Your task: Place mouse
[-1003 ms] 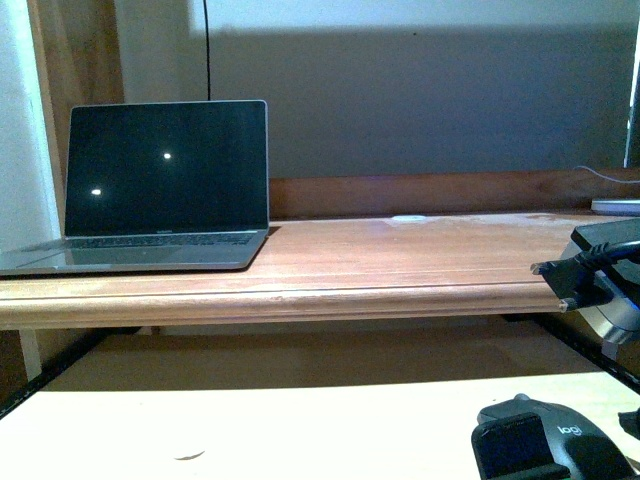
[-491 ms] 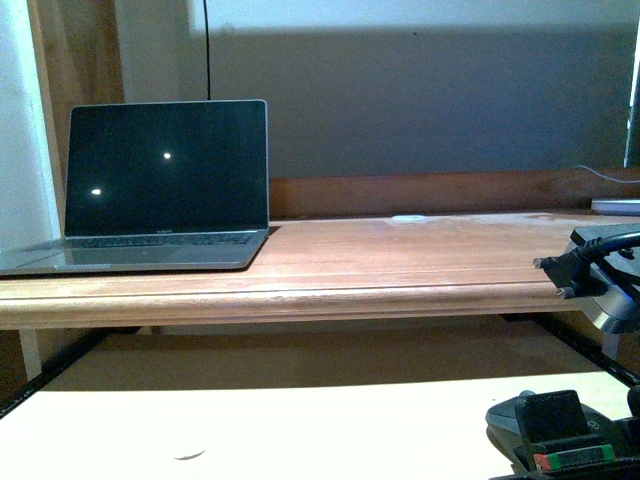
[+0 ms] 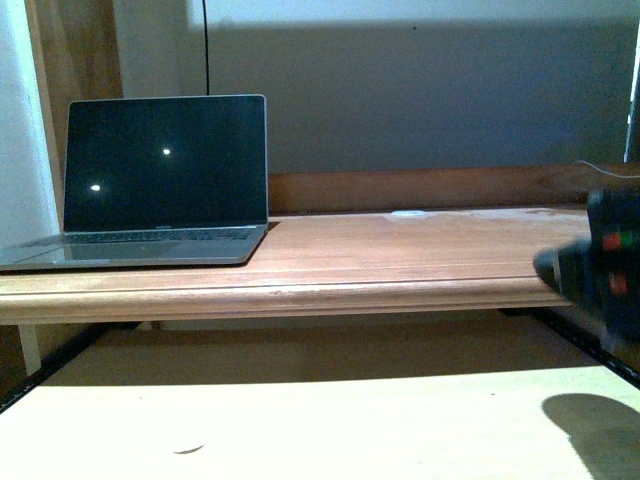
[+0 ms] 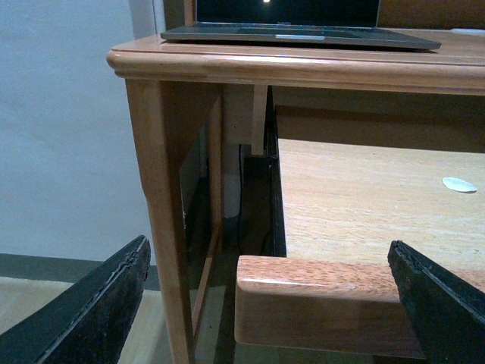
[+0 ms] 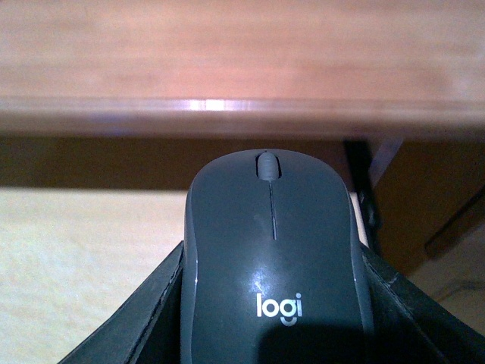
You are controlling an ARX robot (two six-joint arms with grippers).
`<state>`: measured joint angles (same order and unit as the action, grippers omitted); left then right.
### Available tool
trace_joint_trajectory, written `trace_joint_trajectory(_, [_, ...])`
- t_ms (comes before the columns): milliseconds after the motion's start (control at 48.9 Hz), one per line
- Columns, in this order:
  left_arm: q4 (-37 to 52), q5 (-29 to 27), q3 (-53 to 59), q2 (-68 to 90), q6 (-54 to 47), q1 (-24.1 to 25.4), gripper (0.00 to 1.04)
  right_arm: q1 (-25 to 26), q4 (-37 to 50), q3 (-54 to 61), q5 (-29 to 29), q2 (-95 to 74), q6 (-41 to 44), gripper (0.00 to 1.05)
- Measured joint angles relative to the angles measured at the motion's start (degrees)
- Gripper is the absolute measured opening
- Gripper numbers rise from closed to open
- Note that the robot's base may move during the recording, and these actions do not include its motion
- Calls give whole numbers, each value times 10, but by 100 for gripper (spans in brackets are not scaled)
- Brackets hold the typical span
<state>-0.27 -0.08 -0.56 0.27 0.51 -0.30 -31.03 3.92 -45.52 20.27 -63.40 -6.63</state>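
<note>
One mouse: clamped between dark fingers of the right gripper (logo facing the camera), wheel end jutting ahead.
Left gripper: spread wide, holding nothing.

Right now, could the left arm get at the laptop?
Probably, but not straight ahead. The left gripper hangs open and low, level with the lower shelf, while the laptop lies on the desktop above. The desktop's front edge is in the way, so the arm would have to rise first.
</note>
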Motion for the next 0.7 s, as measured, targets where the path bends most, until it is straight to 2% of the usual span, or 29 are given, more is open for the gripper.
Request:
trace_joint_trajectory(164, [0,0,0,0,0,0,97,-10,-13,-96,-1,-56,15,55])
trace_joint_trajectory(307, [0,0,0,0,0,0,97,-7,-66,-208,-2,-158,-11,55])
trace_joint_trajectory(553, [0,0,0,0,0,0,97,-11,-115,-403,49,-328,-26,55])
trace_joint_trajectory(696, [0,0,0,0,0,0,97,-14,-135,-475,80,-396,-23,55])
